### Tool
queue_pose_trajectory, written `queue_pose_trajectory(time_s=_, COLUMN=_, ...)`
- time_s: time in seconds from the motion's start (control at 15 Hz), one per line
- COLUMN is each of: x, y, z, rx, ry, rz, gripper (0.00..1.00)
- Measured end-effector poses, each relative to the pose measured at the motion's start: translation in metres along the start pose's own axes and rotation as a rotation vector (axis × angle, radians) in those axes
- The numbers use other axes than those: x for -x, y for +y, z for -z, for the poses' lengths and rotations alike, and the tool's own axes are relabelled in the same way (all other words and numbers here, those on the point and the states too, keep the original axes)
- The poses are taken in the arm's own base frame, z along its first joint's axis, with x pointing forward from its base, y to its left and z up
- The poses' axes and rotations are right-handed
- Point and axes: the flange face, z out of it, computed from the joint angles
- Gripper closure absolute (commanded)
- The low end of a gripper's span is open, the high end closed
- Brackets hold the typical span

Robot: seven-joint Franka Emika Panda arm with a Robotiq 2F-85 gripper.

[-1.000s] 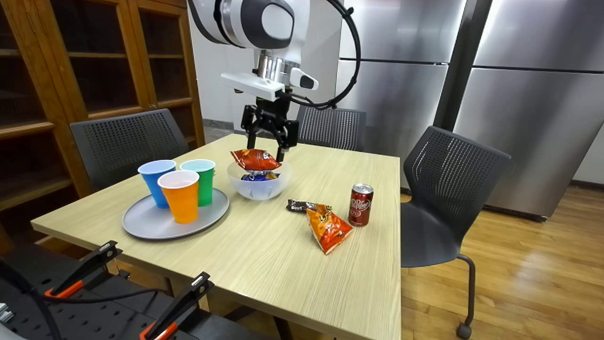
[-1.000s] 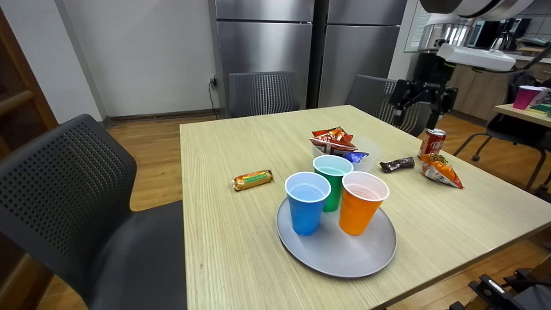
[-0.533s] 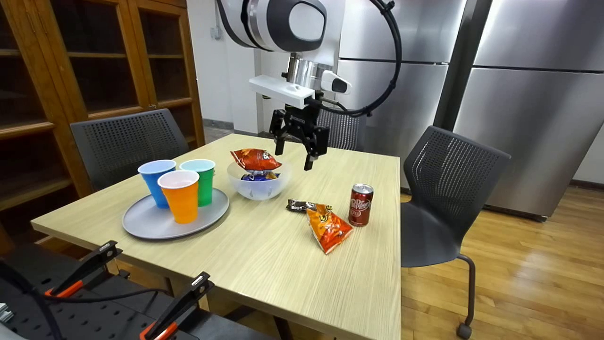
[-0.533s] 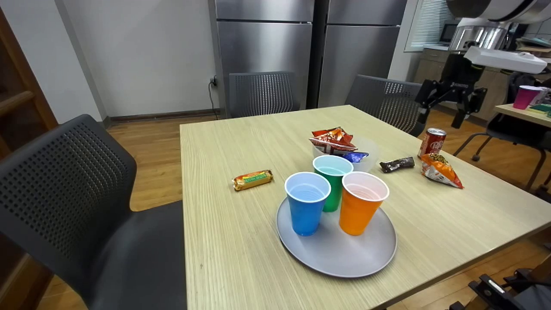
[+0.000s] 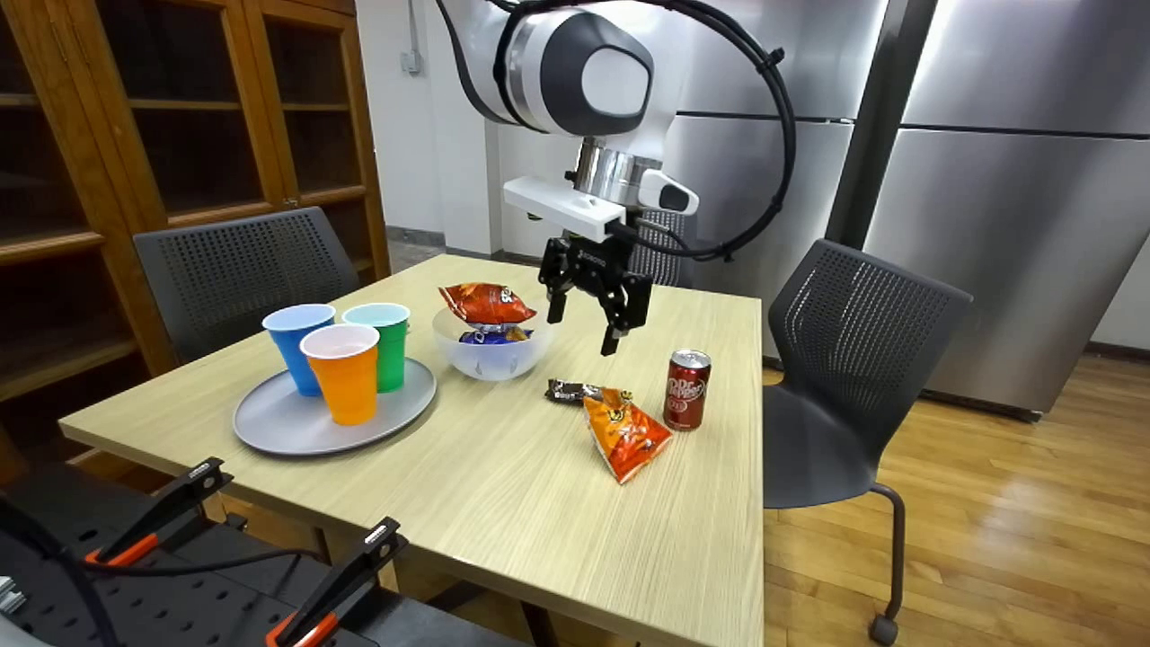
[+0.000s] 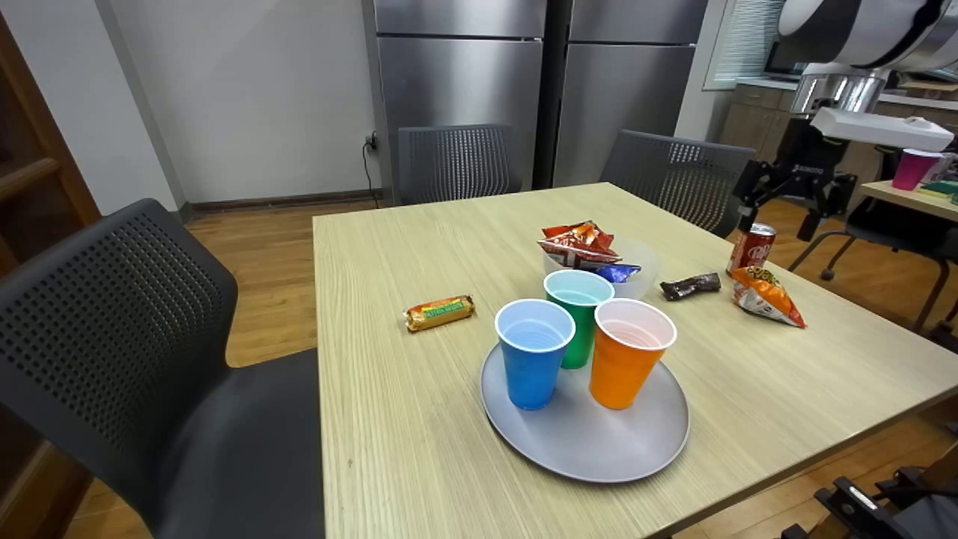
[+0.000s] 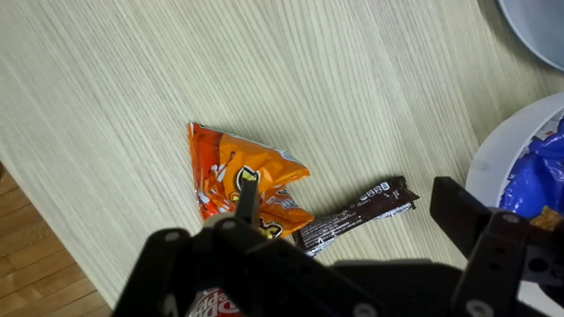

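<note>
Black 2-fingered claw (image 5: 584, 327), spread wide with nothing held, above a slim brown plastic-wrapped snack bar (image 7: 357, 215): presumably light, firm, slick; best pinched across its middle.

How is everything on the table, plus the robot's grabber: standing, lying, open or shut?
Gripper: open, holding nothing
Soda can: upright
Orange snack bag: lying down
Dark wrapped bar: lying down
Gold wrapped bar: lying down
Blue cup: upright
Green cup: upright
Orange cup: upright
Gray plate: flat, under the cups
Bowl: upright, holding snack packets
</note>
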Motion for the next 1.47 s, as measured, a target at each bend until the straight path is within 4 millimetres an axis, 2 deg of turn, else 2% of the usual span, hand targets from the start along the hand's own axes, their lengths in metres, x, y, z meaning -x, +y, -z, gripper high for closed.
queue_pose_trajectory(time_s=0.4, x=-0.017, y=0.011, z=-0.015, rx=0.011, ry=-0.018, rz=-0.04, gripper=0.0)
queue_pose_trajectory(time_s=1.0, x=-0.02, y=0.011, z=-0.018, rx=0.016, ry=-0.012, rz=-0.034, gripper=0.0)
queue_pose_trajectory(time_s=1.47, x=-0.023, y=0.019, z=-0.035, rx=0.027, ry=-0.013, rz=0.059, gripper=0.0)
